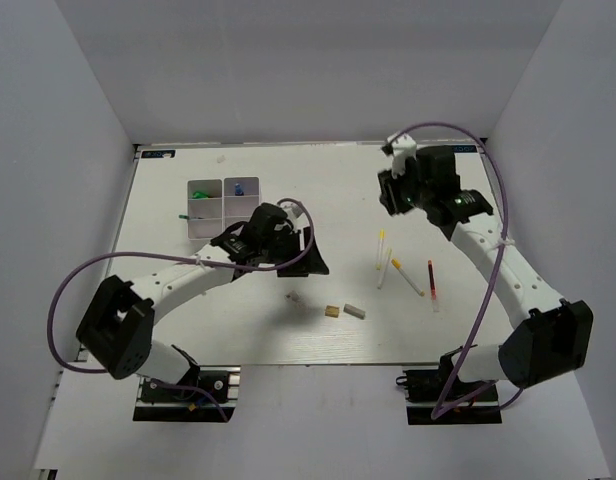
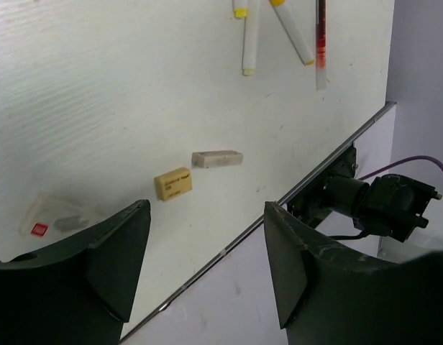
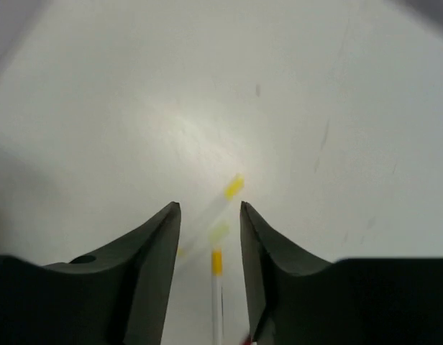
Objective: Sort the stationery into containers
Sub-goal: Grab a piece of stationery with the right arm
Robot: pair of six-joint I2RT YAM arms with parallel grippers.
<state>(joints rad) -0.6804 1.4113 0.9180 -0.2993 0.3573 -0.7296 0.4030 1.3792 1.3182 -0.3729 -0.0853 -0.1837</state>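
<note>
The white divided tray (image 1: 210, 228) stands at the far left, with a green item (image 1: 200, 192) and a blue bottle (image 1: 238, 187) in its far compartments. My left gripper (image 1: 313, 262) is open and empty, right of the tray and above the table. Its wrist view (image 2: 207, 207) shows a tan eraser (image 2: 172, 182), a grey eraser (image 2: 217, 158) and a clear-wrapped eraser (image 2: 52, 219) beyond the fingers. My right gripper (image 1: 390, 195) is open and empty, held high over yellow-tipped sticks (image 1: 381, 255) and a red pen (image 1: 430, 283). A stick (image 3: 218, 273) shows blurred between its fingers (image 3: 153, 251).
The tan eraser (image 1: 331, 311) and grey eraser (image 1: 356, 311) lie mid-table near the front edge, the wrapped eraser (image 1: 295, 297) to their left. White walls close in three sides. The right arm's base (image 2: 372, 205) sits past the table edge.
</note>
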